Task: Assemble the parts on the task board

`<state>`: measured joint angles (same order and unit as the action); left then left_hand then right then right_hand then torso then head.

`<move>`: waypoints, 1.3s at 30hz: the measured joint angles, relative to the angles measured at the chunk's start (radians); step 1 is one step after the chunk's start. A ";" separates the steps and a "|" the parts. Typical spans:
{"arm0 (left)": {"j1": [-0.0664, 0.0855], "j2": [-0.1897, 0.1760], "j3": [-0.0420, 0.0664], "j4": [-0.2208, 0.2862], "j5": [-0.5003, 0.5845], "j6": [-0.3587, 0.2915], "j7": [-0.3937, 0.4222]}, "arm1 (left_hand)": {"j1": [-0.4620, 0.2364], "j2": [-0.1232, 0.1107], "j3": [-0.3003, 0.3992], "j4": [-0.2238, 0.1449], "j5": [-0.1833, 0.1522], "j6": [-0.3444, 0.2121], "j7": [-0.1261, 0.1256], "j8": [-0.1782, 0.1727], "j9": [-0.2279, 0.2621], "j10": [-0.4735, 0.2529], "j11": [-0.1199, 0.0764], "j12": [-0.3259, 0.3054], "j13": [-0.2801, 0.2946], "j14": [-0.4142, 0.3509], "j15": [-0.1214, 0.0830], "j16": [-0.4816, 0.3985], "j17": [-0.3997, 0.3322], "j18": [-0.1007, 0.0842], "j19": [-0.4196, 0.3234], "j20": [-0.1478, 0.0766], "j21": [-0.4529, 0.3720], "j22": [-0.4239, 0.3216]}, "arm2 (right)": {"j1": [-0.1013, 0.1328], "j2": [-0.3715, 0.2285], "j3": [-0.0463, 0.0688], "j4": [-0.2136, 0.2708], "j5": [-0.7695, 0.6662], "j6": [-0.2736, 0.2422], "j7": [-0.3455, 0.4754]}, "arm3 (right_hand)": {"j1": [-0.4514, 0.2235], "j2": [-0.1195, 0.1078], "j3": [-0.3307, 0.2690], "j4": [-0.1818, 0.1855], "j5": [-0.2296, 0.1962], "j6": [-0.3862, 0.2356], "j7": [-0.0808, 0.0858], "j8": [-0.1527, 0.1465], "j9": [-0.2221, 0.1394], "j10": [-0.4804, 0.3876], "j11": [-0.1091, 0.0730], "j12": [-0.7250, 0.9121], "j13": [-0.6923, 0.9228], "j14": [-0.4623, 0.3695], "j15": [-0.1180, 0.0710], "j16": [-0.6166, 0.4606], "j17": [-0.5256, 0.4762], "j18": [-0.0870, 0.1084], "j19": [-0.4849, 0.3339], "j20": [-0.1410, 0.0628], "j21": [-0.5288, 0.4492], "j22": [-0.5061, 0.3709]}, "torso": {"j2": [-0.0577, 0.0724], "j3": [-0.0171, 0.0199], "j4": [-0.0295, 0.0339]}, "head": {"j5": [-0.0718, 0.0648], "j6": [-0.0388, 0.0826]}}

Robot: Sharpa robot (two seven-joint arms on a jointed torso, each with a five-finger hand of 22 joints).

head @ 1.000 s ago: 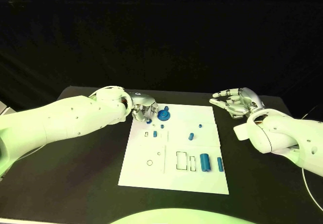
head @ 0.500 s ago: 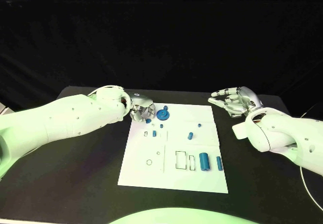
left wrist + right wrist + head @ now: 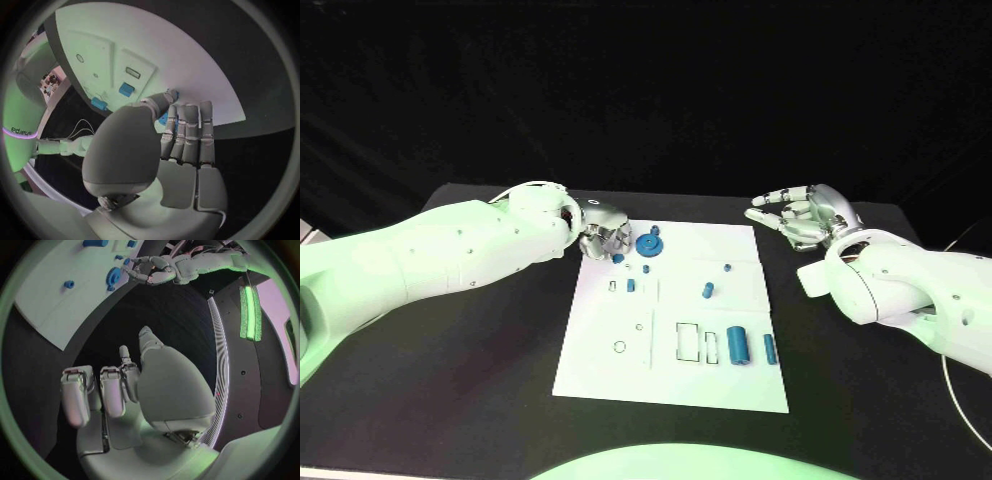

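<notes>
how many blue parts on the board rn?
9. Five parts by the left robot hand, two mid-right, two cylinders near-right. Hand may hide more.

The left hand (image 3: 606,236) covers the far-left corner of the task board (image 3: 678,375), and a small blue part (image 3: 617,258) peeks from beneath its fingers; whether the hand grips it cannot be told. The faint outlines on the board are slots and holes in raised white plates.
</notes>
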<state>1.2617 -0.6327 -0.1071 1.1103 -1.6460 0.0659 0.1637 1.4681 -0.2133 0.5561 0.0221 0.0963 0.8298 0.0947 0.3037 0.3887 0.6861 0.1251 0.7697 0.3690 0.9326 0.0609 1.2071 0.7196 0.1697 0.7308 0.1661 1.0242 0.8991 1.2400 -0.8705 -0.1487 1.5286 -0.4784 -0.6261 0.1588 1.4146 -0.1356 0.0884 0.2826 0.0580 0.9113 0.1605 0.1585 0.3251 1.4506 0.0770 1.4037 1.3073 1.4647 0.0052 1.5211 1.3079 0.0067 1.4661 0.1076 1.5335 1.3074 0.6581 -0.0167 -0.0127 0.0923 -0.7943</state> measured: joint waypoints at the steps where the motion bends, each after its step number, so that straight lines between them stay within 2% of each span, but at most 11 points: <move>1: 0.000 0.001 0.000 -0.001 0.000 0.001 0.000 | 0.000 0.000 0.000 0.000 0.000 0.000 0.000 0.000 0.000 0.000 0.000 0.000 0.000 0.000 0.000 0.000 0.000 0.000 0.000 0.000 0.000 0.000 | 0.000 0.000 0.000 0.000 0.000 0.000 0.000 | 0.000 0.000 0.000 0.000 0.000 0.000 0.000 0.000 0.000 0.000 0.000 0.000 0.000 0.000 0.000 0.000 0.000 0.000 0.000 0.000 0.000 0.000 | 0.000 0.0000 -0.0001 | 0.000 0.000; 7: -0.001 0.005 0.000 -0.008 0.000 0.006 0.000 | -0.009 0.009 0.007 0.007 -0.012 0.016 -0.005 -0.005 -0.004 0.000 0.000 0.004 -0.001 0.000 0.000 0.006 -0.004 0.000 0.000 0.000 -0.007 -0.002 | 0.000 0.000 0.000 0.000 0.000 0.000 0.000 | 0.000 0.000 0.000 0.000 0.000 0.000 0.000 0.000 0.000 0.000 0.000 0.000 0.000 0.000 0.000 0.000 0.000 0.000 0.000 0.000 0.000 0.000 | 0.000 0.0003 -0.0002 | 0.000 -0.001; 25: -0.007 0.018 0.003 -0.026 0.004 0.010 0.003 | -0.009 0.009 0.007 0.007 -0.021 0.024 -0.010 -0.013 -0.007 -0.007 0.000 0.008 -0.002 -0.002 0.002 0.015 -0.006 0.000 -0.004 0.004 -0.014 -0.004 | 0.000 0.001 0.000 0.001 0.000 0.001 0.000 | 0.000 0.000 0.000 0.000 0.000 0.000 0.000 0.000 0.000 0.000 0.000 0.000 0.000 0.000 0.000 0.000 0.000 0.000 0.000 0.000 0.000 0.000 | 0.000 0.0003 -0.0002 | -0.004 -0.003; 33: -0.008 0.019 0.004 -0.028 0.008 0.008 0.004 | -0.015 0.004 0.004 0.010 -0.027 0.025 -0.011 -0.028 -0.019 -0.027 0.009 0.021 -0.002 -0.013 0.006 0.028 -0.012 0.000 -0.004 0.004 -0.020 -0.007 | 0.000 0.000 0.000 0.001 0.000 0.001 0.000 | 0.000 0.000 0.000 0.000 0.000 0.000 0.000 0.000 0.000 0.000 0.000 0.000 0.000 0.000 0.000 0.000 0.000 0.000 0.000 0.000 0.000 0.001 | 0.000 0.0002 0.0003 | -0.004 -0.005; 39: -0.009 0.020 0.004 -0.029 0.010 0.005 0.005 | -0.015 0.004 0.004 0.010 -0.027 0.075 0.003 -0.032 -0.024 -0.027 0.009 0.047 0.000 -0.016 0.009 0.055 -0.009 0.000 -0.001 0.006 -0.026 -0.007 | 0.000 0.001 0.000 0.001 0.000 0.001 0.000 | 0.000 0.000 0.000 0.000 0.000 0.000 0.000 0.000 0.000 0.000 0.000 0.000 0.000 0.000 0.000 0.000 0.000 0.000 0.000 0.000 0.000 0.001 | 0.000 0.0000 0.0006 | -0.004 -0.006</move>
<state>1.2525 -0.6127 -0.1029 1.0816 -1.6359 0.0705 0.1682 1.4536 -0.2096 0.5601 0.0320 0.0697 0.9046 0.0977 0.2713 0.3649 0.6593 0.1342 0.8171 0.3689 0.9164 0.0699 1.2623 0.7102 0.1697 0.7296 0.1723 0.9981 0.8917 1.2399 -0.8694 -0.1487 1.5294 -0.4784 -0.6250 0.1586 1.4146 -0.1356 0.0884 0.2826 0.0580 0.9113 0.1605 0.1585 0.3248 1.4506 0.0770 1.4037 1.3073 1.4647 0.0052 1.5211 1.3074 0.0067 1.4661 0.1076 1.5335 1.3079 0.6576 -0.0167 -0.0121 0.0879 -0.8001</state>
